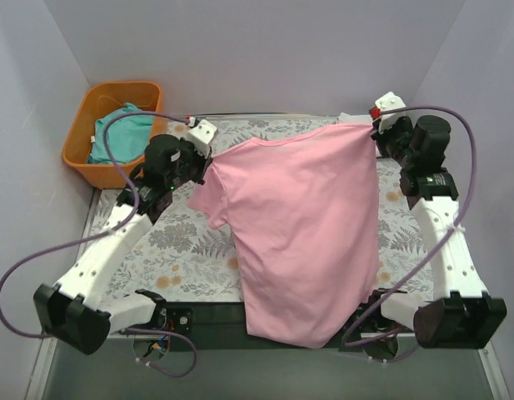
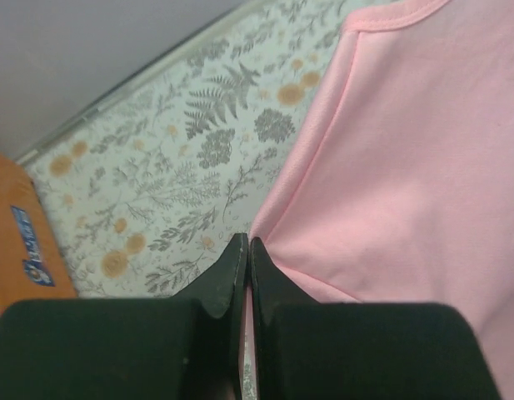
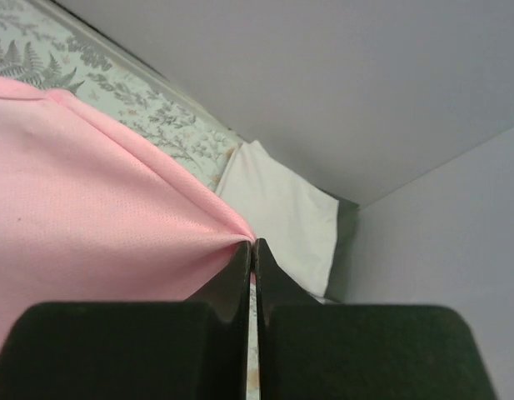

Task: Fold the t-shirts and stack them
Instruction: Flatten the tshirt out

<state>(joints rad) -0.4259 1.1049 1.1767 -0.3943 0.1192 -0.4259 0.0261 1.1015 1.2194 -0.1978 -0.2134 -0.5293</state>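
The pink t-shirt point(image 1: 302, 225) is held stretched in the air above the middle of the floral table, its lower end swung out toward the near edge. My left gripper point(image 1: 207, 167) is shut on its left edge by the sleeve; the cloth shows between the tips in the left wrist view point(image 2: 247, 242). My right gripper point(image 1: 376, 131) is shut on its far right corner, also seen in the right wrist view point(image 3: 252, 243). A folded white t-shirt point(image 3: 281, 217) lies at the far right corner just behind that gripper. The teal t-shirt point(image 1: 119, 133) lies bunched in the orange basket.
The orange plastic basket point(image 1: 82, 154) stands on the table's far left corner. The floral table cloth point(image 1: 173, 250) covers the table. Grey walls close in the back and both sides. Purple cables loop from both arms.
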